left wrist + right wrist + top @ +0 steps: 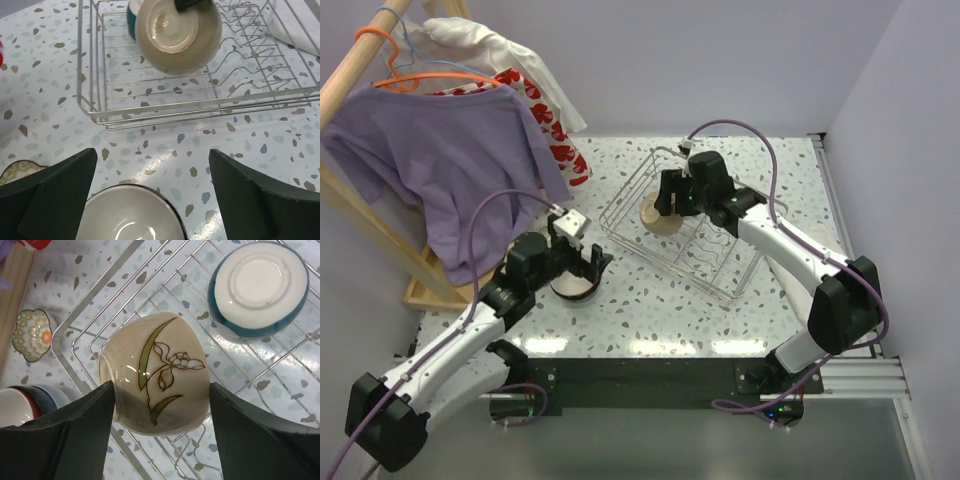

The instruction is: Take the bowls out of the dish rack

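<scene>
Above the dish rack point(620, 206), the right gripper point(161, 395) pinches the tan bowl point(155, 375); beside the rack, the left gripper point(152, 156) hangs spread wide over a white-lined bowl point(130, 217).

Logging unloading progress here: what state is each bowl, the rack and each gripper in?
Tan ceramic bowl with painted flower: on its side, gripped, in the rack.
Teal ceramic bowl: upside down in the rack.
Silver wire dish rack: holds those two bowls.
White-lined dark-rimmed bowl: upright, outside the rack.
Left gripper: open, empty, above that bowl.
Right gripper: shut on the tan bowl.
</scene>
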You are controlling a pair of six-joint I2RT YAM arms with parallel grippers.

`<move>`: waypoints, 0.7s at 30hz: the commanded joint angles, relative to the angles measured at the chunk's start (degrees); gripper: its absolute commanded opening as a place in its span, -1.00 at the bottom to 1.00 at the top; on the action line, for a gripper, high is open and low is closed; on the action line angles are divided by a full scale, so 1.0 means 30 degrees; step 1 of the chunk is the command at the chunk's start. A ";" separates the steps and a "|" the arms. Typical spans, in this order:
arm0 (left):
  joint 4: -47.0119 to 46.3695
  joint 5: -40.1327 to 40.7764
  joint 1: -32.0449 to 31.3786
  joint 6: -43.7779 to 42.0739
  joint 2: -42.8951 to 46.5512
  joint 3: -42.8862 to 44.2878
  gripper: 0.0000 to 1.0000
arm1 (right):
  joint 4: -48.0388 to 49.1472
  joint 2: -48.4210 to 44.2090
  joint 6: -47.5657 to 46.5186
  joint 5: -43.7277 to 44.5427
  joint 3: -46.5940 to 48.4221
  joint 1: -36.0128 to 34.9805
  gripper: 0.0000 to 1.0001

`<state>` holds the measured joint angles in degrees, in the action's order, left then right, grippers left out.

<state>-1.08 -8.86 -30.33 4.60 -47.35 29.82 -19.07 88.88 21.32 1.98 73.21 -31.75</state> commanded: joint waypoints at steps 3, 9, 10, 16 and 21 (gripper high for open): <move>-0.3942 0.4708 -0.3219 -0.2234 -0.1674 0.1162 1.00 | -0.0263 -0.0829 0.5604 0.1331 0.1407 0.0094 -1.00; -0.7632 0.8371 -0.5562 -0.5513 -0.4427 0.1338 1.00 | -0.0440 -0.0799 0.8123 0.1626 0.1261 0.0152 -1.00; -0.8681 0.8983 -0.6058 -0.6011 -0.4779 0.1338 1.00 | -0.0411 -0.0770 0.8765 0.1684 0.1232 0.0124 -1.00; -1.2876 0.9223 -0.6912 -0.9934 -0.7647 0.0959 1.00 | -0.0908 -0.0478 1.1110 0.1772 0.1465 0.0300 -1.00; -1.7292 0.9896 -0.7322 -1.2282 -0.9730 0.0665 1.00 | -0.1026 -0.0477 1.2725 0.1772 0.1349 0.0328 -1.00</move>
<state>-35.20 17.43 -51.20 -23.22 -72.93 31.51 -25.47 88.88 52.05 6.55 73.71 -30.94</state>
